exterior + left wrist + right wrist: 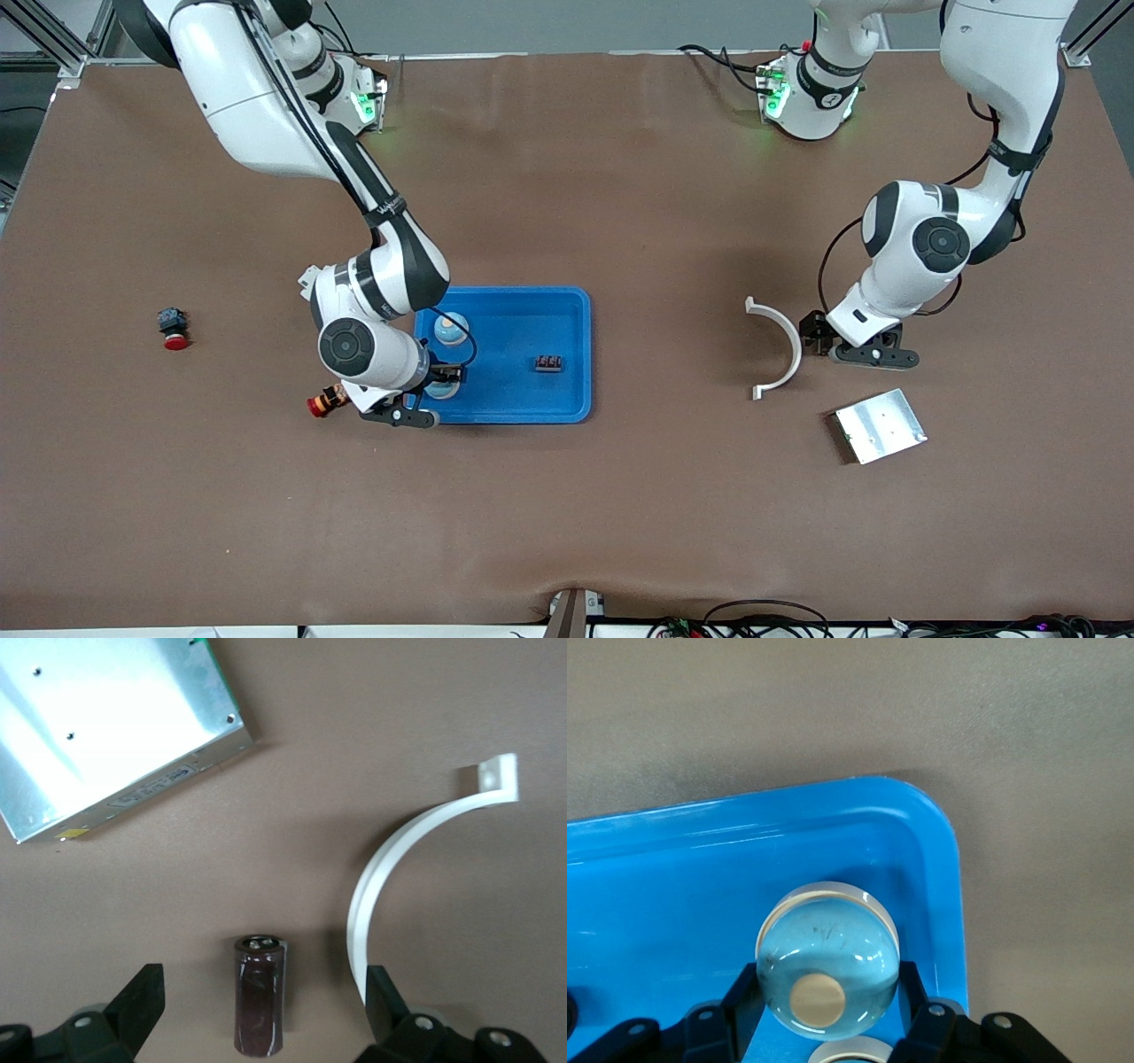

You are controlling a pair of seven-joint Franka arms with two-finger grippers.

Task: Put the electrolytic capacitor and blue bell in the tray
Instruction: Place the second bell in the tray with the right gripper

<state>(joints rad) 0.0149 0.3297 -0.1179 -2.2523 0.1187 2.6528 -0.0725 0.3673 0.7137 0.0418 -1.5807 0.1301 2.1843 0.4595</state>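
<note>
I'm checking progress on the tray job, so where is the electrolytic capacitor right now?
The electrolytic capacitor lies on the table toward the left arm's end, between the open fingers of the left gripper, beside the white curved bracket, not in the blue tray.

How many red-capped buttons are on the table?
2 red-capped buttons: one alone toward the right arm's end of the table; one just outside the tray's near corner.

I see a broad bench (567,514) covered in a matte brown sheet, slightly rippled along the edge nearest my front camera. Grey floor shows past its top edge, with aluminium frame rails (53,40) at the corners. Black cables (762,611) trail along the near edge. Light is even and soft, with faint shadows on the brown sheet.
</note>
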